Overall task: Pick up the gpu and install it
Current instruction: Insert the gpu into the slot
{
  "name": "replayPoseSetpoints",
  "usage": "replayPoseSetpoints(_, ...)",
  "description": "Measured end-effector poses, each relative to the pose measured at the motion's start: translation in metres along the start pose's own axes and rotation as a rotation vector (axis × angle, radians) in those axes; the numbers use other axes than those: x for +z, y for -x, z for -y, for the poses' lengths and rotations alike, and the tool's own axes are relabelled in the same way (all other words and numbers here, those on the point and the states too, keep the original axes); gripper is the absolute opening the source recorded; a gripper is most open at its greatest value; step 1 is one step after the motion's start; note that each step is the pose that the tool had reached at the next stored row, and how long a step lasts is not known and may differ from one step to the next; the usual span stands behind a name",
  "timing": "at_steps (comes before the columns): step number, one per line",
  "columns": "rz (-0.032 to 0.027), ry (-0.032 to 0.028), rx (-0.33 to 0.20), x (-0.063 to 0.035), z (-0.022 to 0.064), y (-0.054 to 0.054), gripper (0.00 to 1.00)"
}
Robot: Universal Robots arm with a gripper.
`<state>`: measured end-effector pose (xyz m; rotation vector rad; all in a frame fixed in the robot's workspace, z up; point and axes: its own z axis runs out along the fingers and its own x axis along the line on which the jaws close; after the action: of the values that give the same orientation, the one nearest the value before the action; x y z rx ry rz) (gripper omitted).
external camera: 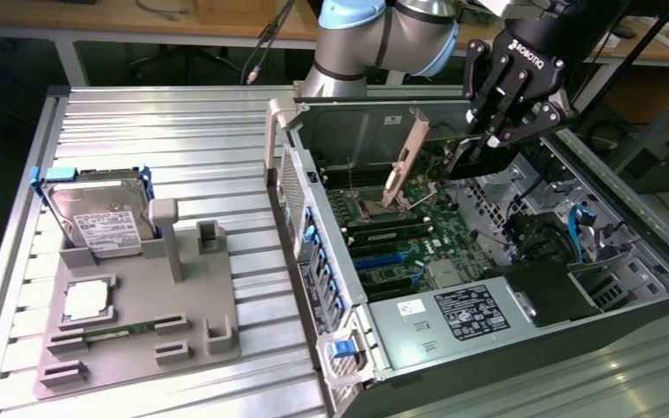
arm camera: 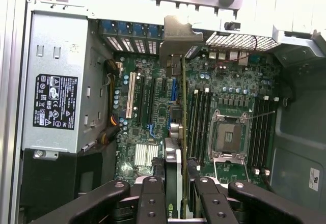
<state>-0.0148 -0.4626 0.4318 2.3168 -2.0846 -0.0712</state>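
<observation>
Your gripper (external camera: pixel 488 139) (arm camera: pixel 175 172) is clamping the gpu (external camera: pixel 410 152) (arm camera: pixel 173 158), jaws narrowed onto the thin card. The card is hanging on edge from the fingertips inside the open computer case (external camera: pixel 648 252), over the motherboard (arm camera: pixel 147 132). Its long axis is running away from the fingers, with the silver bracket (arm camera: pixel 177 35) pointing at the case's rear slot wall.
</observation>
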Motion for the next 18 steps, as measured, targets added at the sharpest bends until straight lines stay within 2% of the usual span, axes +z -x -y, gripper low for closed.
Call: replayPoseSetpoints(18, -0.0001, 0.0, 0.0, 0.0051, 0.0002, -0.0001, 0.27)
